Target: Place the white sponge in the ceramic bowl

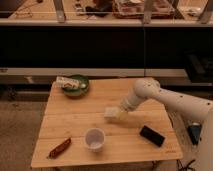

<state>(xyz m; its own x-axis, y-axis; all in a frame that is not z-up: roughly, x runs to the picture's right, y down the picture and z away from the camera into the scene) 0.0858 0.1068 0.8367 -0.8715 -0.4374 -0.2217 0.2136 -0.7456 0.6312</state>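
The white sponge [112,113] is a small off-white pad at the middle of the wooden table [75,116]. My gripper [121,109] is at the sponge's right edge, at the end of my white arm [165,99] that reaches in from the right. The ceramic bowl [78,87] is dark green and shallow, at the table's far left. A white printed packet [67,83] lies across its rim. The sponge is well apart from the bowl, to its right and nearer the front.
A white cup [94,139] stands upright near the front middle. A red-brown packet [59,147] lies at the front left. A black flat device [152,135] lies at the front right. Dark shelving [100,45] runs behind the table.
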